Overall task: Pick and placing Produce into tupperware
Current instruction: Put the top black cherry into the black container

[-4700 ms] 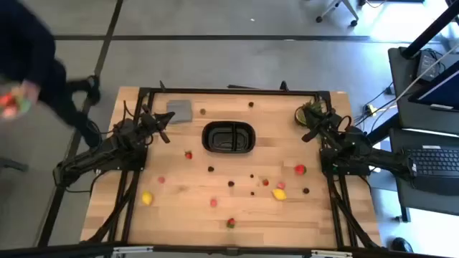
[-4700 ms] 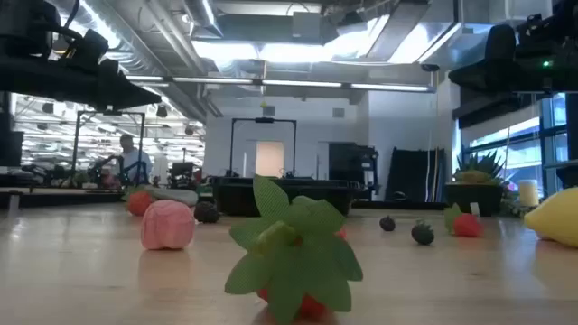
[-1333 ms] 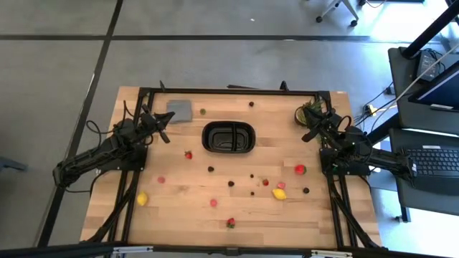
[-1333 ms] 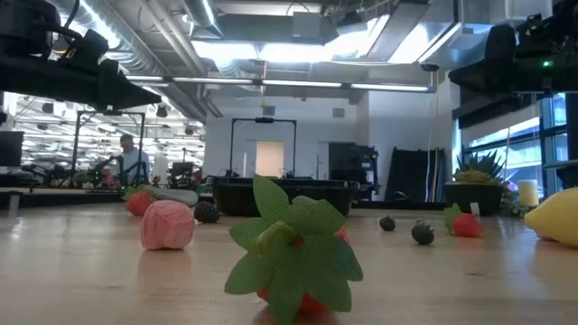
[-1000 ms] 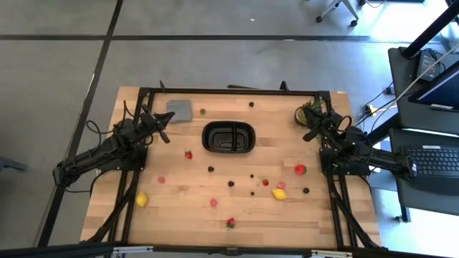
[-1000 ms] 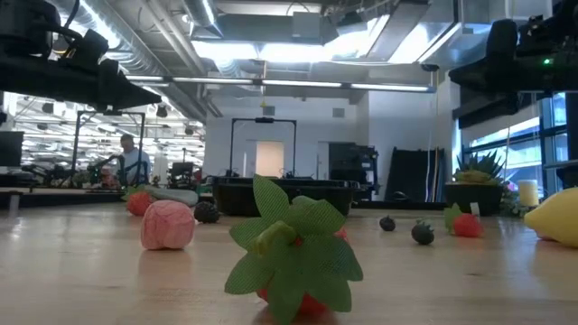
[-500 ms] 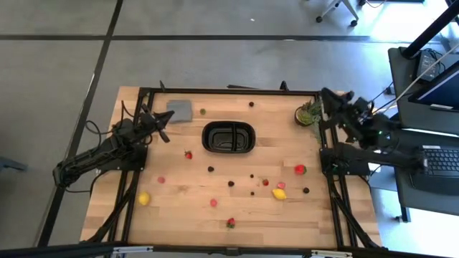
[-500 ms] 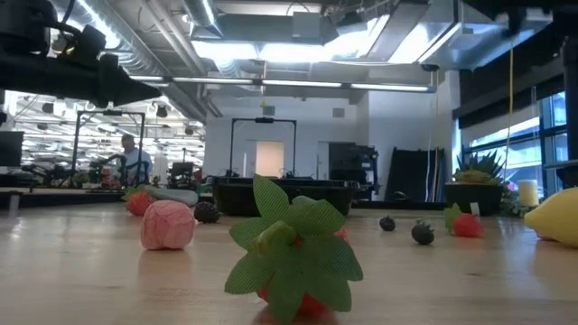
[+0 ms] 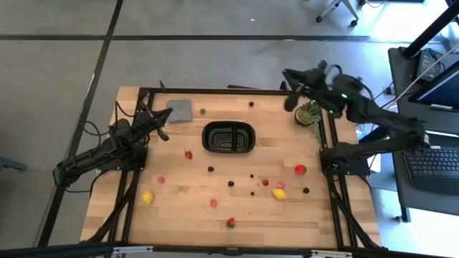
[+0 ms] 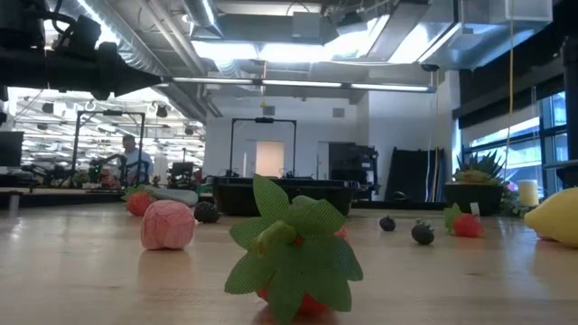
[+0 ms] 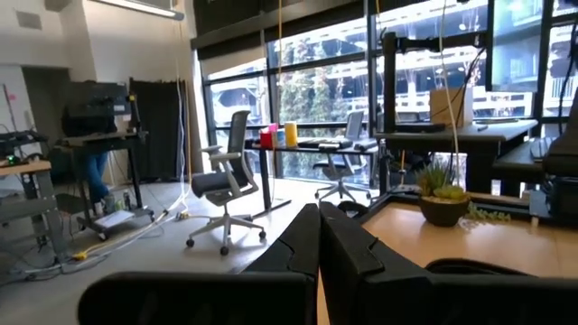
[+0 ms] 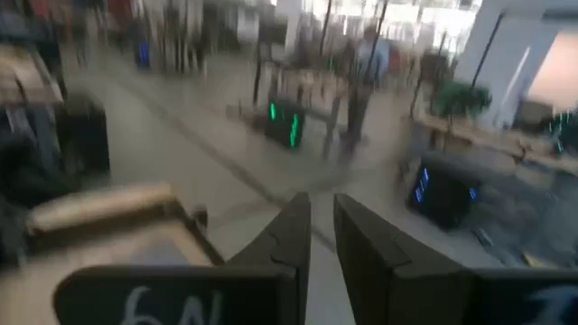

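Observation:
The black tupperware (image 9: 229, 137) sits on the wooden table toward its far edge and shows as a low dark tray (image 10: 284, 194) in the low view. Small produce lies scattered on the near half: a leafy strawberry (image 10: 291, 253), a pink piece (image 10: 168, 224), lemons (image 9: 148, 196) (image 9: 279, 193) and a red fruit (image 9: 300, 170). My left gripper (image 9: 162, 127) hovers shut at the far left, left of the tupperware, its fingers (image 11: 318, 239) empty. My right gripper (image 9: 288, 92) is slightly open and empty, raised high over the table's far right corner.
A flat grey square piece (image 9: 180, 110) lies at the far left. A potted plant (image 9: 308, 114) stands at the far right, just under my right arm. Black frame rails run along the table's edges. A person (image 10: 134, 161) stands far off in the room.
My right gripper has risen from its low place by the table's right edge and swung up toward the far edge, rolling as it went, and now stands high over the far right corner. It has stayed slightly open. My left gripper has tipped up a little. No produce has been lifted.

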